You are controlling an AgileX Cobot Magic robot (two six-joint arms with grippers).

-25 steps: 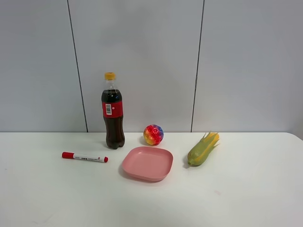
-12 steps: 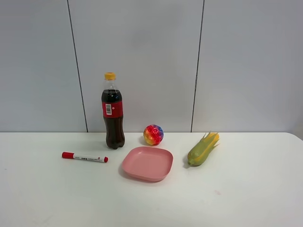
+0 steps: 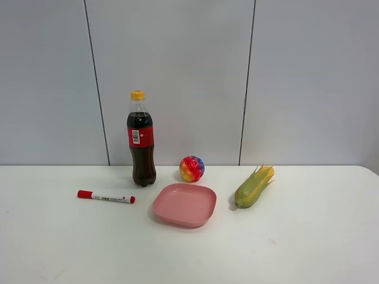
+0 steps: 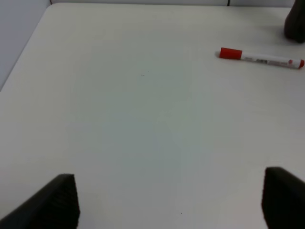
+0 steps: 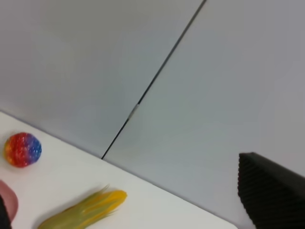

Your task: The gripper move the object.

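Note:
The cola bottle (image 3: 141, 142), with a yellow cap and red label, stands upright at the back left of the white table (image 3: 308, 236), near the wall. Neither arm shows in the exterior high view. In the left wrist view my left gripper (image 4: 169, 200) is open, its two black fingertips (image 4: 62, 202) wide apart above bare table. The bottle's dark base (image 4: 295, 24) is far off at that picture's edge. My right gripper (image 5: 136, 205) is open and empty, with one black finger (image 5: 269, 191) showing large; it faces the wall, and the bottle is out of that view.
A red-capped white marker (image 3: 106, 197) lies left of a pink shallow bowl (image 3: 185, 205); it also shows in the left wrist view (image 4: 261, 57). A rainbow ball (image 3: 192, 168) sits behind the bowl and a corn cob (image 3: 253, 187) lies to its right. The right wrist view shows the ball (image 5: 22, 149) and the corn cob (image 5: 83, 210).

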